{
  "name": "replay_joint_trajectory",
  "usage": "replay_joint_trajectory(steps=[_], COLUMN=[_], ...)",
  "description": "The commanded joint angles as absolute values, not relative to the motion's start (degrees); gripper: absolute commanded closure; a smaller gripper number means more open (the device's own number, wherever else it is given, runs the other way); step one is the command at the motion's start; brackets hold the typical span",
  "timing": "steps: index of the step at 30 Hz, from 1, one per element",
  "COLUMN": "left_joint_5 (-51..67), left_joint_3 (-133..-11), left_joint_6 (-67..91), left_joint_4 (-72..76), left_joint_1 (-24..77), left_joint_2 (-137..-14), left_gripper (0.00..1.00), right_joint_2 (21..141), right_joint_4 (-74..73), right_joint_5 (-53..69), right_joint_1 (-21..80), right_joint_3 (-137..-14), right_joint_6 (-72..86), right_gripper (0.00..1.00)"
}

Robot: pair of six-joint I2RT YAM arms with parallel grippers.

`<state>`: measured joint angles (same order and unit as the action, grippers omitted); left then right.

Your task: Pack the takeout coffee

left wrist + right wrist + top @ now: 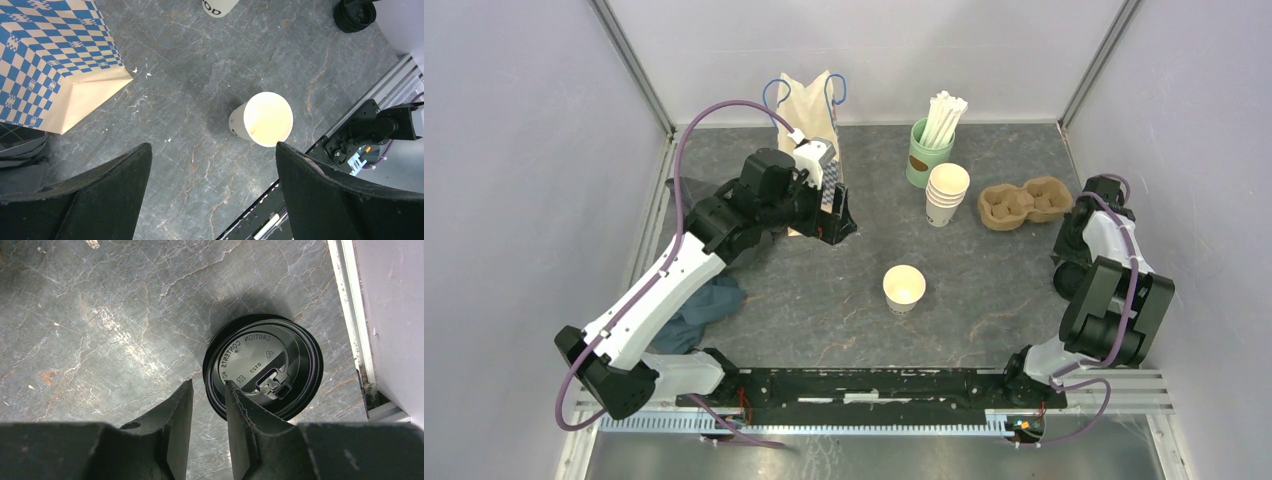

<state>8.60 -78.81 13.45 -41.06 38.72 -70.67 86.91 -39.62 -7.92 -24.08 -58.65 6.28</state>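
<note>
Overhead, the open cup [904, 288] stands upright in the middle of the table [824, 300]. The left end effector [836, 215] hangs by the paper bag [809, 110], and the cup lies well apart from it, toward the near right. The cup stack [947, 194] stands further back, beside the pulp carrier [1024, 203]. The right arm is folded at the table's right edge, its end effector hidden beneath it.

From the left wrist, the jaws stand wide apart and empty. The cup sits ahead of them, offset toward the right finger, mouth up, axis vertical.

From the right wrist, the right end effector [208, 385] has its fingers a narrow gap apart, with nothing visibly clamped. The black lid [263, 367] lies flat just ahead and rightward, its left rim at the mouth of that gap. The lid looks like the right arm's to take by the rim, then carry leftward to the cup.
</note>
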Motion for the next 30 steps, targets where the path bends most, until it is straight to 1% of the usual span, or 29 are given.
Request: replay_joint_trajectory(steps=[1, 5, 9, 21, 30], left_joint_5=[7.42, 7.40, 7.45, 7.47, 7.41], left_joint_3=[-80.84, -80.78, -80.77, -80.60, -80.60], left_joint_6=[10.22, 10.25, 10.27, 10.23, 10.18], left_joint_4=[-41.09, -41.04, -41.04, -41.04, -41.04], left_joint_1=[38.85, 38.85, 38.85, 38.89, 38.86], left_joint_2=[-70.82, -70.98, -71.03, -70.95, -71.05], left_gripper=[0.00, 0.00, 0.00, 0.00, 0.00], right_joint_2=[87.69, 88.01, 88.70, 89.72, 90.31], right_joint_4=[-38.81, -38.54, -38.55, -38.29, -38.11], right_joint_5=[-8.72, -8.77, -8.20, -7.02, -6.59], right_joint_1=[-24.61, -25.16, -25.34, -25.42, -25.42], right_joint_3=[-58.68, -58.17, -58.45, -58.49, -58.80], right_joint_6=[5.88, 5.72, 5.73, 5.47, 5.28], right_gripper=[0.65, 0.66, 0.72, 0.70, 0.76])
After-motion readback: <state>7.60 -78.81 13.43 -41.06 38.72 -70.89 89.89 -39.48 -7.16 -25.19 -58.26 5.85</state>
